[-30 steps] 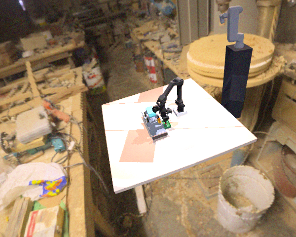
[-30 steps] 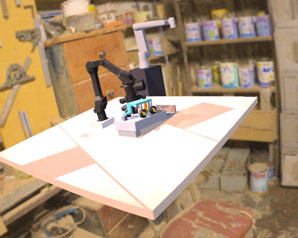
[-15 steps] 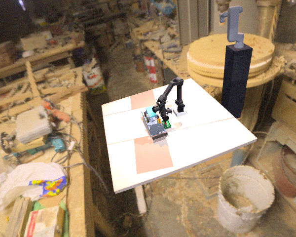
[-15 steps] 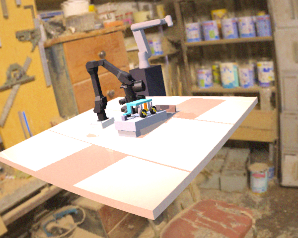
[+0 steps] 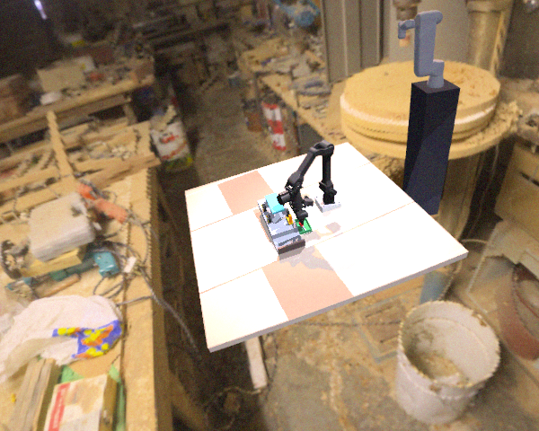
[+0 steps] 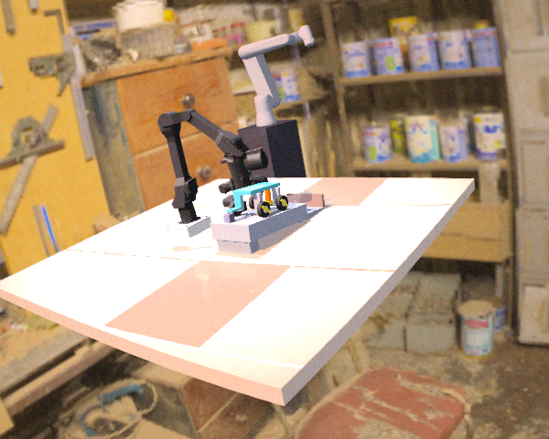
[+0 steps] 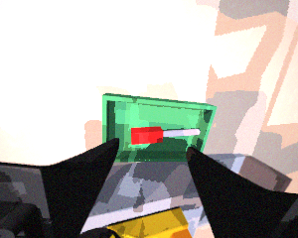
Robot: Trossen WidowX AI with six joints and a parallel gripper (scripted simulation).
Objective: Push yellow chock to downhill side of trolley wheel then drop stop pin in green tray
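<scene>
Workshop around you, cluttered benches and shelves; pale table (image 5: 376, 232) (image 6: 360, 245) under the arm (image 5: 327, 173) (image 6: 176, 155). Gripper (image 5: 301, 220) (image 6: 251, 181) (image 7: 153, 146) wide, nothing between its fingers. Pin (image 5: 301, 224) (image 7: 147, 135) lies in the green tray (image 5: 309, 229) (image 7: 104, 119), just beyond the fingertips in the wrist view, long axis running across from one finger's side to the other's, red head left, shaft right. You have one arm for this; your likely move is straight back off the tray, clear of pin and rim.

Outward, top view: ramp (image 5: 286, 239) (image 6: 279, 224) (image 7: 134, 180) just left of the tray; chock (image 5: 289, 219) (image 6: 267, 195) (image 7: 154, 223) upright on it; trolley (image 5: 274, 202) (image 6: 258, 188) farther left and far. Watch your wrist near it on the way out; a nudge could shift it.

Hidden from you: fingertips and tray, behind trolley and ramp in the exterior view. Chock's base is masked; you cannot confirm wheel contact.
</scene>
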